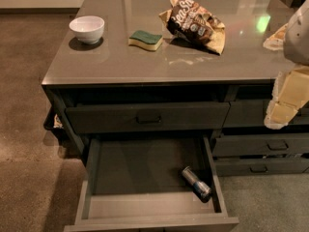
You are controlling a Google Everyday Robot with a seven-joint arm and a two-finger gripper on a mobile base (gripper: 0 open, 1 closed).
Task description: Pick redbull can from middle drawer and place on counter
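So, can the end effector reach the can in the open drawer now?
Probably yes. The drawer is pulled out and nothing covers the can, lying by its right wall. The end effector hangs higher up at the picture's right, beside the counter edge, with free space between.

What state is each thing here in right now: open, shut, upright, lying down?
middle drawer: pulled open.
redbull can: lying on its side, near the drawer's right front corner.
top drawer: shut.
bowl: upright on the counter.
sponge: lying flat, green side up.
snack bag: crumpled, lying down.
gripper: at the right edge, by the cabinet front, away from the can.
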